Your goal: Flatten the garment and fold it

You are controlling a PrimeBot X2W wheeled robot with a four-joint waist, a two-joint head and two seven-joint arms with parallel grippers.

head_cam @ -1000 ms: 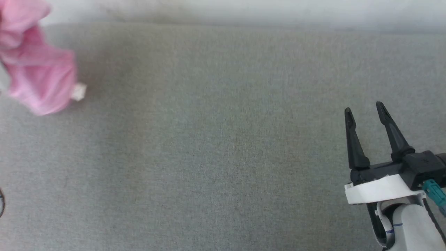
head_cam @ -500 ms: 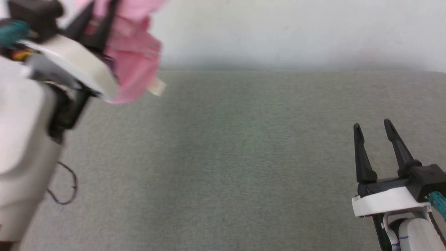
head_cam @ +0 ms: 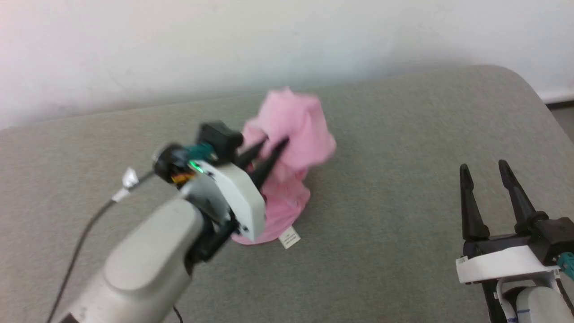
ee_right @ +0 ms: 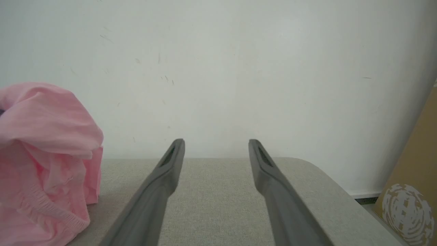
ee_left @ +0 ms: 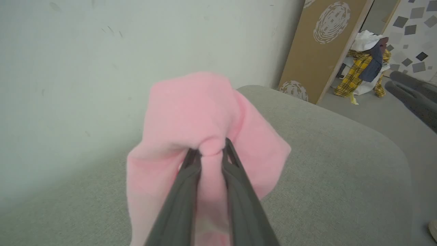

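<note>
Left wrist view gives us the tool first: the left gripper [ee_left: 209,150] has its two fingers drawn narrow, with a pinch of pink cloth caught between the tips. It holds the garment [ee_left: 191,102] there, and the cloth balloons over and around the fingers.

In the head view the bundle hangs from this pinch over the grey padded surface [head_cam: 403,134]. Its lower part seems to hang there in the air, and the small white label [head_cam: 289,237] lies at the near edge. So the long axis, as far as a crumpled thing has one, runs from the raised pinch downward and toward us. We judge it steep, not flat.

In the right wrist view the gathered waistband [ee_right: 51,208] shows low, on the side turned to the right arm. The right gripper [head_cam: 483,167] stands wide with nothing between its fingers, well apart, and the garment lies to its left. For spreading, we think the right arm must reach left to the waistband, since the left arm is the one on the cloth.
</note>
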